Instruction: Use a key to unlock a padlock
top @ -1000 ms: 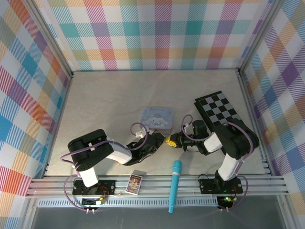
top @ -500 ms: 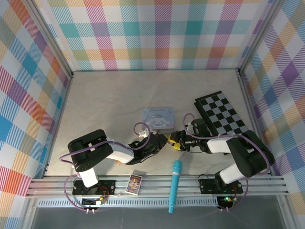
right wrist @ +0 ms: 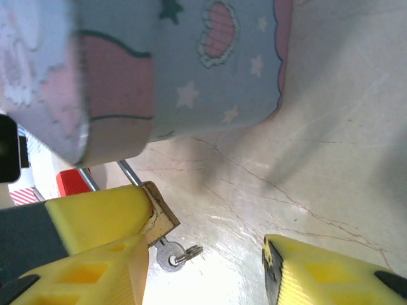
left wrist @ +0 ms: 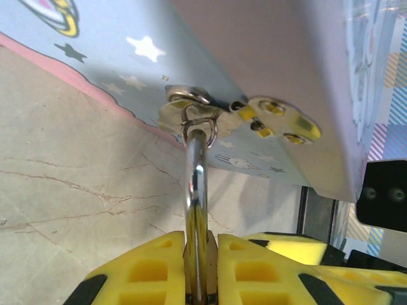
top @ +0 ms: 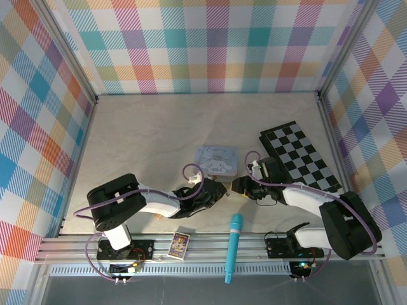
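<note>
From above, the pastel tin (top: 216, 160) has slid right and turned within the last second, so your target isn't holding still. On the left wrist, the left gripper (left wrist: 200, 248) pinches the padlock (left wrist: 194, 197), its polished steel shackle (left wrist: 193, 152) threaded through the tin's latch (left wrist: 191, 101). On the right wrist, the right gripper (right wrist: 203, 254) is spread and empty; the small grey key (right wrist: 170, 257) sits just under the padlock's brass corner.

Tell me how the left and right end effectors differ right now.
The left end effector is shut on the padlock; the right end effector is open, fingers wide apart. The left reaches toward the tin from the left, the right from the right. Both have yellow fingers.
</note>
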